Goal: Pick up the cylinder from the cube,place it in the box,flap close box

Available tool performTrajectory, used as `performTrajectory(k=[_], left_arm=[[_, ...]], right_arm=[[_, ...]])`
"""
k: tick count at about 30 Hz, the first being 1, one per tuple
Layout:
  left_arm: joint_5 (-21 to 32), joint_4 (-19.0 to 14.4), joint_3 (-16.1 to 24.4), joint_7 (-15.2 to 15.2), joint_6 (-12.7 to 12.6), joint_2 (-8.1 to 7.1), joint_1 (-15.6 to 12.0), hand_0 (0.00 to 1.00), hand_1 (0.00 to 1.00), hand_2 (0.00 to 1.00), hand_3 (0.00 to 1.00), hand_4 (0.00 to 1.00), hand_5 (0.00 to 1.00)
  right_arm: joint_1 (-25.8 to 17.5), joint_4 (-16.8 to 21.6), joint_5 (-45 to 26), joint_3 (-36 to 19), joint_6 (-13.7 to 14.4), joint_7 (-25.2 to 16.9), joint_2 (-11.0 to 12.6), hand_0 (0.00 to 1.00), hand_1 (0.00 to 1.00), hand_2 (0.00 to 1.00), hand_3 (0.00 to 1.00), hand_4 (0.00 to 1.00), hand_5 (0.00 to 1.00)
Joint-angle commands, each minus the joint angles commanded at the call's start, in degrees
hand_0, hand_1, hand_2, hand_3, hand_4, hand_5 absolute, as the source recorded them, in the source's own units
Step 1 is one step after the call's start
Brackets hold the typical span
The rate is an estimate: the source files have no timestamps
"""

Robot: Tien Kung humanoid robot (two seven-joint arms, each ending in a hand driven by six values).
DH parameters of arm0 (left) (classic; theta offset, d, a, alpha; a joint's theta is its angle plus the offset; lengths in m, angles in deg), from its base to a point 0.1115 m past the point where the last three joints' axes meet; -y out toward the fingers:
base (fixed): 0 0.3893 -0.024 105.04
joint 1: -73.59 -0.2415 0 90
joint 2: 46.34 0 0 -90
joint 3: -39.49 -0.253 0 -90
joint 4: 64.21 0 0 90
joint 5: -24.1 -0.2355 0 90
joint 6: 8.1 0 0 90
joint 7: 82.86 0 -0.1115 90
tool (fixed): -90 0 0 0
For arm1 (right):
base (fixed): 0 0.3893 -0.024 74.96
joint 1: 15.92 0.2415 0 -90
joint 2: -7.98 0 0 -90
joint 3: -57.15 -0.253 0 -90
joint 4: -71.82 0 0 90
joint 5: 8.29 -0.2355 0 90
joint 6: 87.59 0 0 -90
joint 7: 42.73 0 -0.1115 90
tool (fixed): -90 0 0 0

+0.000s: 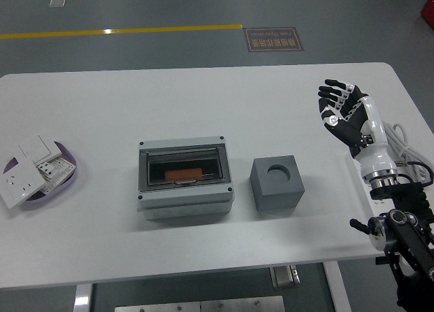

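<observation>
Cylinder [183, 173], orange, lies inside the grey box [185, 178] near the middle of the white table [203, 102], seen through the box's clear lid, which looks to be down over it. Just to the right of the box sits the dark grey cube [277, 183], the round hole in its top bare. Over the table's right side the right hand [346, 115] hangs in the air well apart from the cube, fingers spread and holding nothing. White cables [407, 146] lie beside its wrist. At the far left a purple dish [66, 166] holds white switch plates [28, 169].
</observation>
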Motion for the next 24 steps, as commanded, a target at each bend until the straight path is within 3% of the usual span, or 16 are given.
performTrajectory(k=[16, 24], left_arm=[[-0.3, 0.0, -0.09, -0.04, 0.14, 0.03, 0.07, 0.641, 0.665, 0.592, 0.653, 0.722, 0.292], [0.57, 0.0, -0.9, 0.33, 0.17, -0.71, 1.05, 0.641, 0.665, 0.592, 0.654, 0.722, 0.292]], right_arm=[[-0.26, 0.22, 0.23, -0.73, 0.22, 0.03, -0.1, 0.729, 0.672, 0.634, 0.642, 0.626, 0.024], [0.1, 0.03, 0.6, -0.12, 0.3, 0.33, -0.59, 0.729, 0.672, 0.634, 0.642, 0.629, 0.027]])
